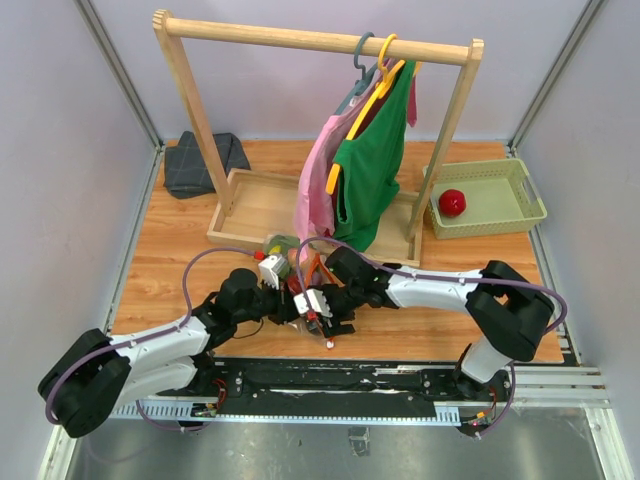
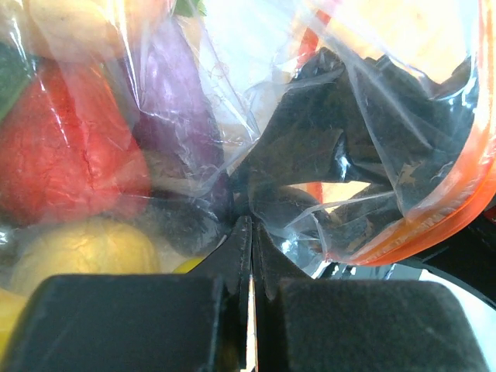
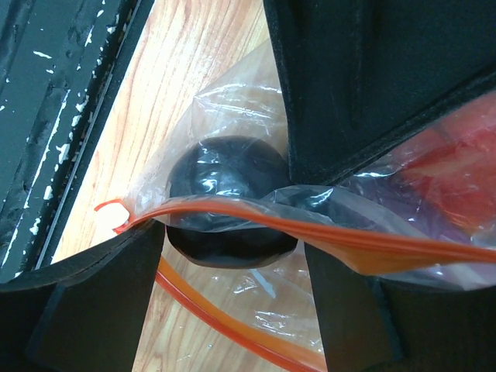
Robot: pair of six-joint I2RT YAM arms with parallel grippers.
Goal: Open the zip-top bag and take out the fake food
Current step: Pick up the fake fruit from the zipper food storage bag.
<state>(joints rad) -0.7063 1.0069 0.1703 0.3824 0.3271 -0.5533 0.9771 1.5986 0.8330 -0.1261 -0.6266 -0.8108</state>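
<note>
The clear zip-top bag (image 1: 292,268) lies on the wooden table between both arms, its fake food (image 1: 277,250) showing through. In the left wrist view, a red piece (image 2: 62,147), a purple eggplant (image 2: 174,108) and a yellow piece (image 2: 85,248) press against the plastic. My left gripper (image 2: 250,225) is shut, pinching a fold of the bag's clear wall beside the orange zip strip (image 2: 434,225). My right gripper (image 3: 232,256) stands open at the bag's mouth. One orange strip (image 3: 232,221) crosses its fingers and the other (image 3: 225,318) lies below. The white slider (image 3: 108,221) sits at the strip's end.
A wooden clothes rack (image 1: 310,40) with pink and green garments stands behind the bag. At the back right, a green basket (image 1: 520,205) holds a red round fruit (image 1: 452,202). A dark folded cloth (image 1: 200,165) lies at the back left. The table's near edge and a metal rail are close.
</note>
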